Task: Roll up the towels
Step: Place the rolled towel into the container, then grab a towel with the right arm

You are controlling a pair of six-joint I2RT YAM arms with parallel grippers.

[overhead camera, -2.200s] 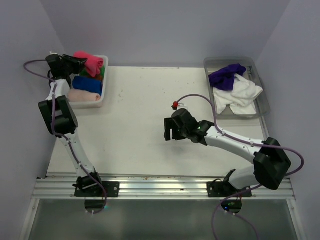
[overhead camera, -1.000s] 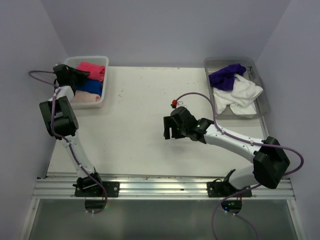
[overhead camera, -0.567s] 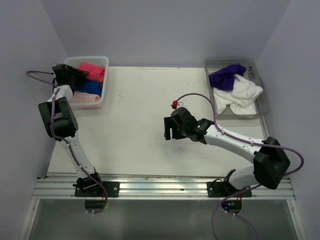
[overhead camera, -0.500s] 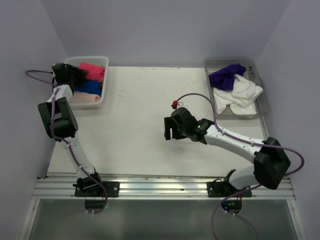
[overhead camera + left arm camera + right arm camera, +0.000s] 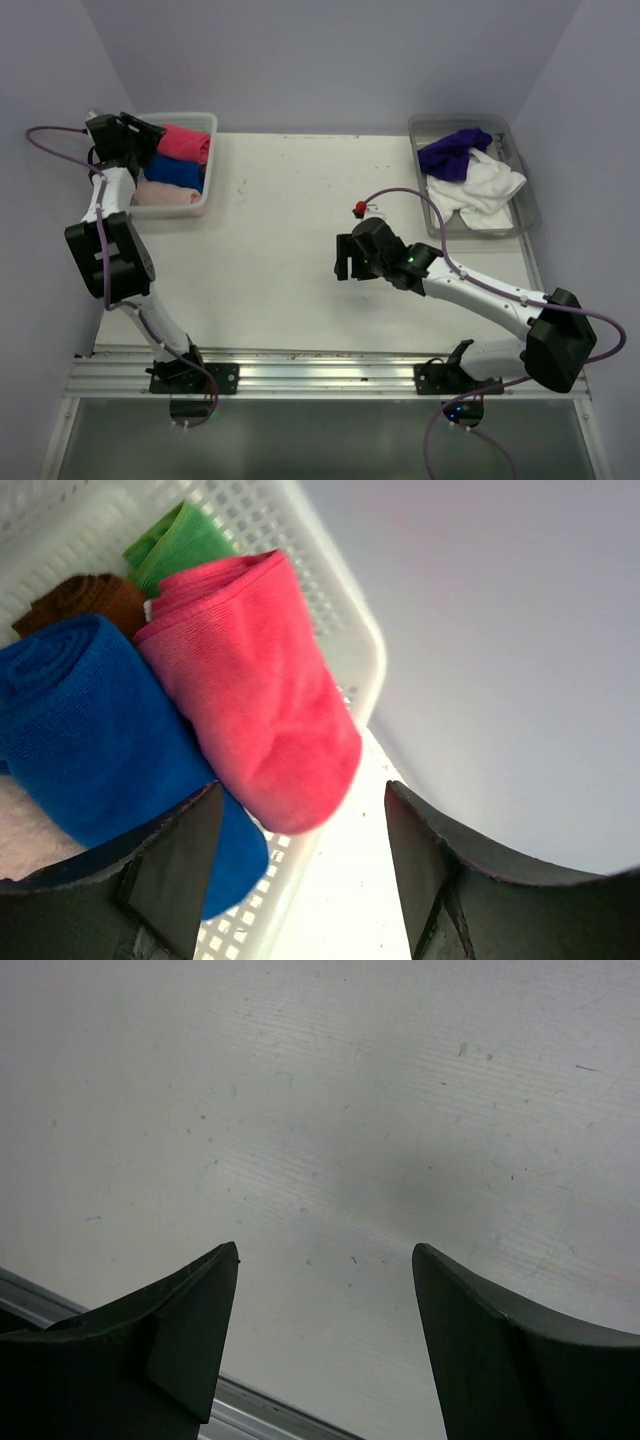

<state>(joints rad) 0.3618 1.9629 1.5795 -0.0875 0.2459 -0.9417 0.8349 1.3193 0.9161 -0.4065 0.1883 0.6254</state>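
A white basket [image 5: 212, 158] at the back left holds rolled towels: pink [image 5: 187, 143], blue [image 5: 173, 172] and pale peach [image 5: 166, 194]. The left wrist view shows the pink roll [image 5: 255, 690] on top, the blue roll [image 5: 90, 725], and green [image 5: 175, 545] and brown [image 5: 85, 595] rolls behind. My left gripper [image 5: 140, 135] is open and empty at the basket's left end [image 5: 305, 820]. A clear tray [image 5: 523, 205] at the back right holds a crumpled purple towel [image 5: 452, 152] and a white towel [image 5: 478, 190]. My right gripper [image 5: 348, 262] is open and empty above the bare table [image 5: 325, 1260].
The white table [image 5: 280, 230] lies between the basket and the tray. A metal rail [image 5: 320, 375] runs along the near edge and also shows in the right wrist view [image 5: 260, 1412]. Purple walls close in the back and both sides.
My left arm has pulled back to the left, away from the pink roll it released in the basket. My right gripper has barely moved.
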